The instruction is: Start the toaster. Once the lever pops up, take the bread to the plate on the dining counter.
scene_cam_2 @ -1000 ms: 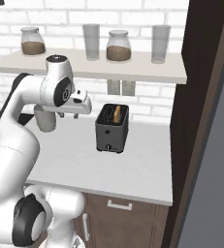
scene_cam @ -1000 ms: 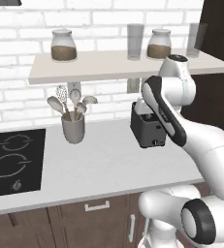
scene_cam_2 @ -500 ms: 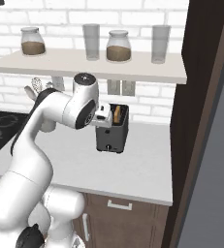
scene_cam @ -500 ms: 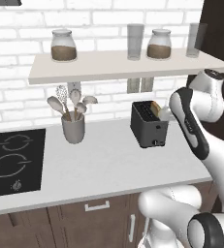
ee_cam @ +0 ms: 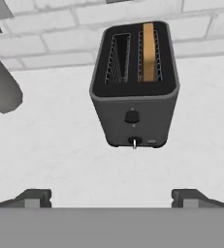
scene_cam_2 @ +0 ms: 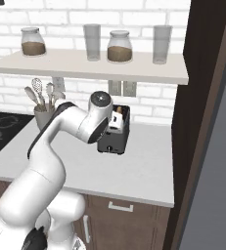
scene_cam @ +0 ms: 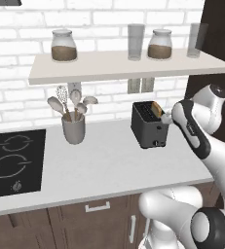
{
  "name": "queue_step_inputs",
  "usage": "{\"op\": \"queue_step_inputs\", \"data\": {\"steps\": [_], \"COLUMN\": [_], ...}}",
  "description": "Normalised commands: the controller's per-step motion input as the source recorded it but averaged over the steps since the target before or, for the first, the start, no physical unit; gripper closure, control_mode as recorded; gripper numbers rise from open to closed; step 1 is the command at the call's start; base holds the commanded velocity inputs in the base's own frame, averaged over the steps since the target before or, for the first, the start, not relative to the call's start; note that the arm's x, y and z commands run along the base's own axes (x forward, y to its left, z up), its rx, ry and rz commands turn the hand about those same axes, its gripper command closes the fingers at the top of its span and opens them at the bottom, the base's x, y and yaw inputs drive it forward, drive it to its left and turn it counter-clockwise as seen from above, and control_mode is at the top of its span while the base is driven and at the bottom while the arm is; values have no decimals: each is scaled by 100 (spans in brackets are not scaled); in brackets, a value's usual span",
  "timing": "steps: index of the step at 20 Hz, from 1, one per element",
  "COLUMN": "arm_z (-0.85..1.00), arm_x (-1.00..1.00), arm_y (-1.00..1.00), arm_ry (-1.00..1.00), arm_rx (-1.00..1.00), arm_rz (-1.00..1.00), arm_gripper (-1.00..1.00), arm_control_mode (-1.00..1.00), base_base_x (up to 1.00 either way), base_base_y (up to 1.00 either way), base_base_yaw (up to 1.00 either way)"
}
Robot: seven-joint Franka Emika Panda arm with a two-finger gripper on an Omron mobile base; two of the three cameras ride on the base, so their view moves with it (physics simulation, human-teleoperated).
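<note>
The gripper [ee_cam: 111,196] stood with its jaws spread wide and nothing between them, apart from the toaster [ee_cam: 134,82] and facing its narrow front; the bread [ee_cam: 148,52] sat in one of the two slots; the toaster rested on the white worktop [scene_cam: 99,165], near a grey utensil cup [scene_cam: 73,129].

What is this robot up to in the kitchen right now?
The white arm is working at the toaster on the white counter below the shelf. A slice of bread stands in one slot; the other slot is empty. The gripper faces the toaster's narrow front with its jaws wide apart, holding nothing and not touching it. So the bread has not been taken out yet.
</note>
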Motion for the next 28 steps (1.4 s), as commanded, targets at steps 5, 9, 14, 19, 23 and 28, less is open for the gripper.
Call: {"op": "queue_step_inputs", "data": {"steps": [5,9,14,19,23,28], "arm_z": [-14,-18,-27,-29,-22,-13], "arm_x": [50,21,0,3,19,14], "arm_y": [0,-15,-2,7,15,2], "arm_ry": [1,1,0,0,0,0], "arm_rx": [2,5,0,0,0,0], "arm_rz": [-1,0,0,0,0,0], "arm_gripper": [100,100,100,100,100,100], "arm_control_mode": [-100,-100,-100,-100,-100,-100], "base_base_x": [0,0,0,0,0,0], "base_base_y": [0,0,0,0,0,0], "base_base_yaw": [0,0,0,0,0,0]}}
